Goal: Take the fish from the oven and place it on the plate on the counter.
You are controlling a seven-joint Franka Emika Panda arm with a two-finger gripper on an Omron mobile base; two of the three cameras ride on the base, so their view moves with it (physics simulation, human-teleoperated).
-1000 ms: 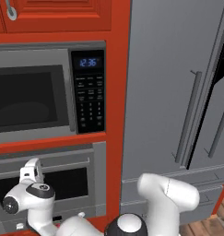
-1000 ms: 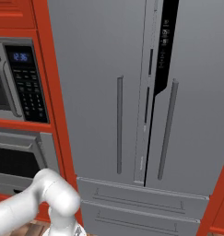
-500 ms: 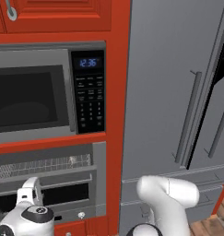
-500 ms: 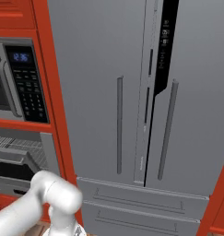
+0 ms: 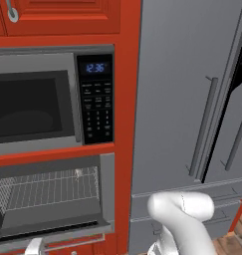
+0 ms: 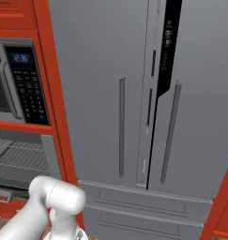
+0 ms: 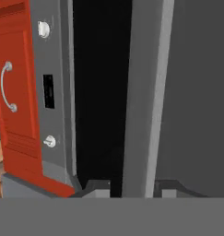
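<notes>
The oven [image 5: 106,189] sits under the microwave with its door swung down, and the wire rack [image 5: 48,189] inside is bare to view. A small pale speck [image 5: 78,173] lies at the back of the rack, too small to tell whether it is the fish. In the hand view my gripper [image 7: 134,186] has one fingertip [image 7: 97,186] on each side of the door's grey bar handle [image 7: 145,92]. Whether they press on the bar I cannot tell. The oven's knob panel [image 7: 48,91] is at that view's left. The plate and the counter are out of view.
A grey microwave [image 5: 38,104] with a black keypad hangs above the oven. A tall steel fridge [image 6: 134,108] with long bar handles stands to the right, past a red cabinet post [image 5: 125,124]. My white arm [image 5: 182,219] rises at the lower right.
The oven door has gone from nearly closed to wide open, baring the rack. My hand has sunk with it towards the bottom edge of the left base view.
</notes>
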